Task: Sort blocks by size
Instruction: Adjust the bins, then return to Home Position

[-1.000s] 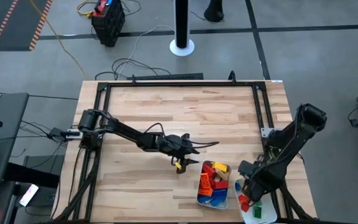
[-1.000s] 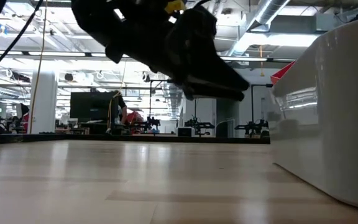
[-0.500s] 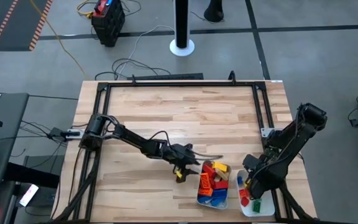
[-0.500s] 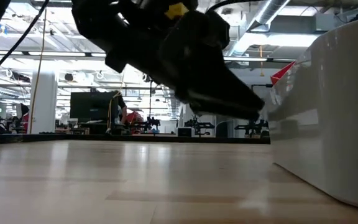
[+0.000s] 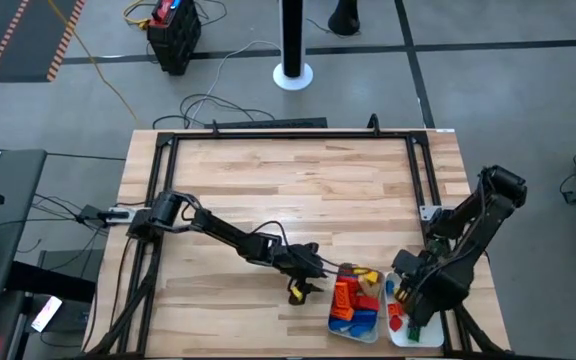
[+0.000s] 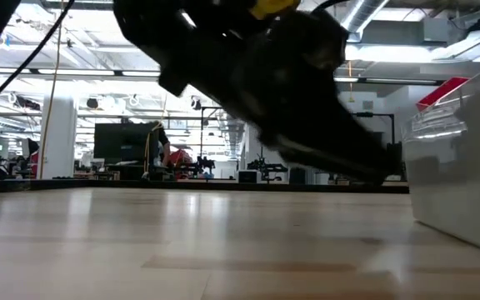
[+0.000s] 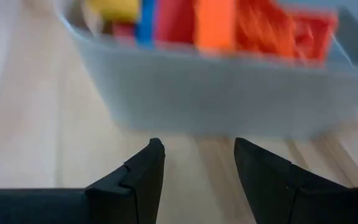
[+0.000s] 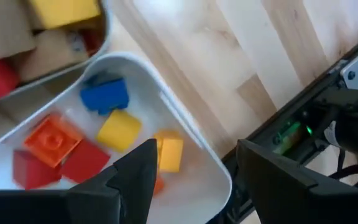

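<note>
1. I can read no text, label, brand or number anywhere in these views; not on the blocks (image 5: 353, 295), nor on the trays (image 5: 404, 338); signs in the room behind are too small to read.

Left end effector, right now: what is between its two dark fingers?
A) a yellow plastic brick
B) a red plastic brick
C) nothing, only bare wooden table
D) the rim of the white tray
C: in the left wrist view the left end effector stands open with only the light wooden table showing in the gap, just short of the wall of the white rectangular plastic tray holding coloured bricks.
</note>
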`<state>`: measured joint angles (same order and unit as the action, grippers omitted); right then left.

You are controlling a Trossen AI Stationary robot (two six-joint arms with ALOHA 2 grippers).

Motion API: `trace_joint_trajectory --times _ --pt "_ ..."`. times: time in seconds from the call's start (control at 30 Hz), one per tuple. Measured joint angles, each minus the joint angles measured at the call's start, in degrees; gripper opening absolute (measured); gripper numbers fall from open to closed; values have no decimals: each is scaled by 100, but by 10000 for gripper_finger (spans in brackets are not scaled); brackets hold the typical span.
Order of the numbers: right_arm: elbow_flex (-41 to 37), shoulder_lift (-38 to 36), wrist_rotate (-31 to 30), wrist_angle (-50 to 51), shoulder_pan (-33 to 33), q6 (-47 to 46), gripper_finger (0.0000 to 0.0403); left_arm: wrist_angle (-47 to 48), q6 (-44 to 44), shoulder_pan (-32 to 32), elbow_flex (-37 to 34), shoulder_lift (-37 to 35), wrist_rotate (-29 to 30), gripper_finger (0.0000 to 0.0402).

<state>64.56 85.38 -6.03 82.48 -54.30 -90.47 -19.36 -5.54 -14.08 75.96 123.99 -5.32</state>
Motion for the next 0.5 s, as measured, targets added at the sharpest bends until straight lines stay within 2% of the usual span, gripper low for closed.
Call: trace_joint_trajectory --times 0.13,0.37,0.5 --pt "181 -2 -118 134 -184 -85 258 563 -28 -80 -19 -166 -38 187" --pt "186 -2 -212 216 -351 -386 258 522 -476 -432 5 -211 -299 187" --pt "183 -2 -229 464 -430 -570 258 207 -572 -731 5 -208 233 187"
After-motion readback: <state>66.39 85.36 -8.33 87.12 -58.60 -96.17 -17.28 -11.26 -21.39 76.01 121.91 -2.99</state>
